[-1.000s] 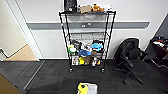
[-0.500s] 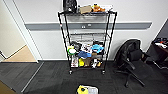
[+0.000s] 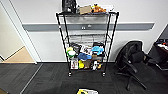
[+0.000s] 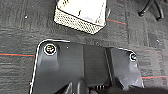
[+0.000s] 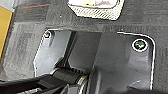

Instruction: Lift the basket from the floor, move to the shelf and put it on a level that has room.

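The basket [image 3: 87, 91], beige woven with a pale lining, sits on the dark carpet floor [image 3: 50, 77] at the near edge of the head view. It stands in front of the shelf [image 3: 87, 42], a tall black wire rack against the white wall. The level [image 3: 87, 38], second from the top, looks nearly bare. In the left wrist view the basket [image 4: 80, 15] lies on the carpet just beyond my dark base. It lies the same way in the right wrist view, where the basket [image 5: 96, 11] has something yellow inside. Nothing touches it.
The rack's top tier carries a dark bag and boxes [image 3: 86, 7], and the two lower tiers are crowded with colourful items [image 3: 86, 56]. A black office chair [image 3: 132, 62] stands to the right of the rack. A doorway with tan wooden flooring [image 3: 18, 56] opens at the left.
The whole head picture has shifted: the rack looks slightly larger and the basket sits lower at the picture's edge, so the camera has come a little closer.
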